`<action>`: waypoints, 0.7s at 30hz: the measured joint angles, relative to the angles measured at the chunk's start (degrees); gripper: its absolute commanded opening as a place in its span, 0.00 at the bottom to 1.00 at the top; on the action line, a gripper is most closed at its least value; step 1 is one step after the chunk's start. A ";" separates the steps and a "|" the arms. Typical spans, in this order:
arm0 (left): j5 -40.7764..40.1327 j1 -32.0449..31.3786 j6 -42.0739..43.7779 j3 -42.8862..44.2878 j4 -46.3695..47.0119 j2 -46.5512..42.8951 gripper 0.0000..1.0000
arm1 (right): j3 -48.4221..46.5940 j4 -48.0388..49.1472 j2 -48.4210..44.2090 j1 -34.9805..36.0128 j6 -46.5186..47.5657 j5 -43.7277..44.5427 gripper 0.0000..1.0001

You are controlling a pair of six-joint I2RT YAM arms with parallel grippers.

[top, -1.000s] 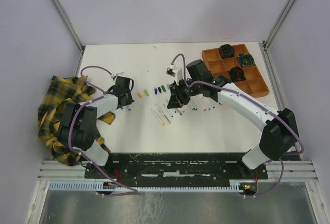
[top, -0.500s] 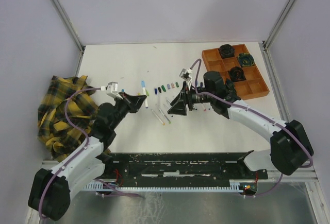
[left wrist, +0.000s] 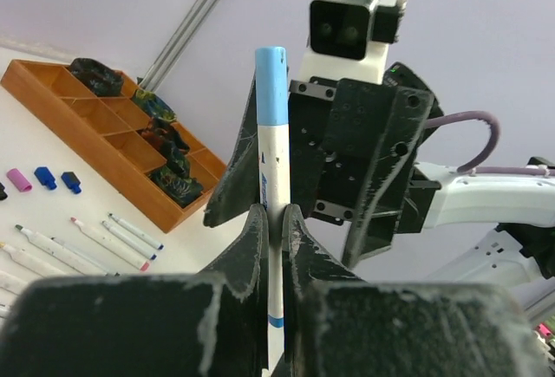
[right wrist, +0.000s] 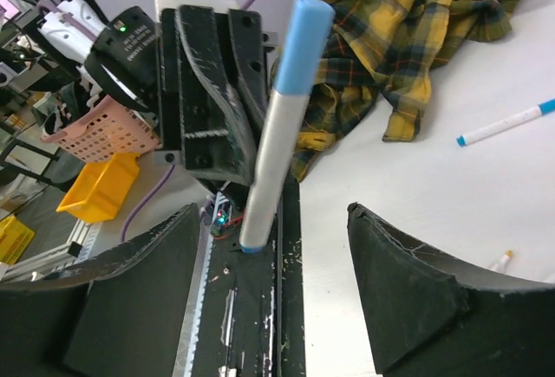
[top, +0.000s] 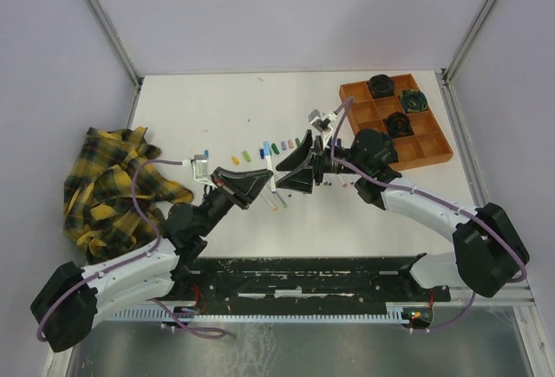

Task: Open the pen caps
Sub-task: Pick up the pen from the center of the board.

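My left gripper (left wrist: 276,217) is shut on the white barrel of a pen (left wrist: 275,165), which stands upright with its light blue pen cap (left wrist: 270,82) on top. In the top view this gripper (top: 258,178) sits at the table's middle, facing the right gripper (top: 284,173). The right gripper (right wrist: 273,212) is open, its fingers (right wrist: 416,290) wide on either side of the capped pen (right wrist: 276,134), not touching it. Loose pen caps (top: 260,148) lie in a row behind both grippers. More of them, pink (left wrist: 19,179) and blue (left wrist: 43,176), show in the left wrist view.
Uncapped pens (left wrist: 113,238) lie on the white table. One capped pen (right wrist: 512,121) lies near the plaid cloth (top: 108,191) at the left edge. An orange tray (top: 425,147) with black round objects stands at the back right.
The left arm has swung out from the left and carried the pen to the middle, up to the right gripper. The right gripper's jaws have opened wider around the pen.
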State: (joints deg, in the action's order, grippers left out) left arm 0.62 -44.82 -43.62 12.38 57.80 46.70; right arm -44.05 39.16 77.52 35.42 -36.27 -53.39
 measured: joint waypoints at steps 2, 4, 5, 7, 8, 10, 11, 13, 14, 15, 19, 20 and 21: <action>-0.81 -0.83 0.52 0.00 1.09 1.62 0.03 | 0.00 0.92 0.00 0.59 -0.63 0.00 0.73; -1.90 -1.75 1.18 0.02 2.25 3.06 0.03 | 0.00 1.20 0.00 1.14 -1.25 0.02 0.70; -2.16 -2.01 1.31 0.09 2.56 3.39 0.03 | 0.00 1.09 0.00 1.36 -1.42 0.04 0.69; -2.58 -2.58 1.55 0.24 3.39 3.96 0.03 | 0.00 0.42 0.00 1.70 -1.42 0.35 0.67; -2.71 -2.73 1.57 0.33 3.72 4.11 0.03 | 0.00 -0.24 0.02 1.90 -1.36 0.57 0.66; -3.17 -3.13 1.70 0.63 4.46 4.42 0.03 | -0.02 -1.95 0.24 2.32 -1.11 1.01 0.62; -3.34 -3.23 1.77 0.72 4.76 4.55 0.03 | -0.04 -2.73 0.35 2.45 -0.98 1.20 0.60; -3.56 -3.56 2.19 0.87 5.55 4.81 0.03 | -0.07 -4.24 0.59 2.71 -0.94 1.53 0.55; -3.56 -3.74 2.36 0.90 5.88 4.92 0.03 | -0.07 -4.81 0.72 2.82 -0.90 1.57 0.52; -3.58 -3.93 2.54 0.92 6.10 5.07 0.03 | -0.11 -5.35 0.79 2.84 -0.87 1.66 0.50; -3.67 -4.26 3.06 0.94 6.21 5.86 0.03 | -0.55 -6.38 0.81 2.93 -1.03 1.77 0.36; -3.78 -4.28 3.15 0.94 6.21 6.03 0.03 | -0.61 -6.51 0.81 2.99 -1.03 1.73 0.31; -3.87 -4.28 3.21 0.94 6.21 6.14 0.03 | -0.66 -6.60 0.81 3.10 -1.16 1.57 0.25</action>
State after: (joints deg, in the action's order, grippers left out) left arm -3.25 -49.10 -40.40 13.32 64.01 52.84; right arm -44.71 32.56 78.32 38.52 -37.43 -51.81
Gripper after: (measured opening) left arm 0.062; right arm 0.376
